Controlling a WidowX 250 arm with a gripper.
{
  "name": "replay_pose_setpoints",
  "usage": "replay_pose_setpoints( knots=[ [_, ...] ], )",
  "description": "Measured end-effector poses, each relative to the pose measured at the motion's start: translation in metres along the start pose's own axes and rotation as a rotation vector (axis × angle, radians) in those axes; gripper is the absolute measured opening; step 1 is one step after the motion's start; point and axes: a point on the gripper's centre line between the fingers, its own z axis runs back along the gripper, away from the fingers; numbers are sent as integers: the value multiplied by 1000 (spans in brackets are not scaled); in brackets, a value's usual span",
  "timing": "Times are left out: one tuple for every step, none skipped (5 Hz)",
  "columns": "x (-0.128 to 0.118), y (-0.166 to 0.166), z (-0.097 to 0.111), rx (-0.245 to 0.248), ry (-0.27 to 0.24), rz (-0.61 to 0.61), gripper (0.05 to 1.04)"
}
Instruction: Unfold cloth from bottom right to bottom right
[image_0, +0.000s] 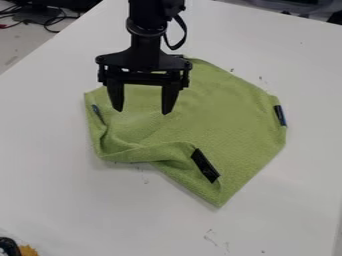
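Green cloth (227, 105) lies on the white table (53, 180), partly folded. Its right side is spread fairly flat; a pointed corner is directed toward the bottom of the view. Along the lower left, material is turned over in a rolled ridge (150, 151), which runs toward the black tag (205, 165) near that corner. A second, blue-and-black tag (280, 115) is seen at the right edge, and a small blue label (98, 113) at the left, beside a crease.

Gripper (141, 112) is held above the upper left part of the cloth, pointing down, fingers spread wide with nothing pinched between them. Contact of the tips with the fabric cannot be told from this angle. The wide spacing would suit an approach — a fold could be admitted between the fingers before closing.

Judged: the unfolding is incomplete, since the ridge is left turned over. The task's start and end are both worded "bottom right", so the pull direction is uncertain. A grip on the loose layer near the black tag is probably called for. Risk: if both layers are caught, the whole cloth may be dragged — being limp, it would likely bunch rather than open.
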Motion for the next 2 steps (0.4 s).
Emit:
replay_pose_setpoints(
  knots=[
    [-2, -1, -8, 12, 22, 1, 1001],
    [-1, -25, -12, -12, -7, 1, 1001]
  ],
)
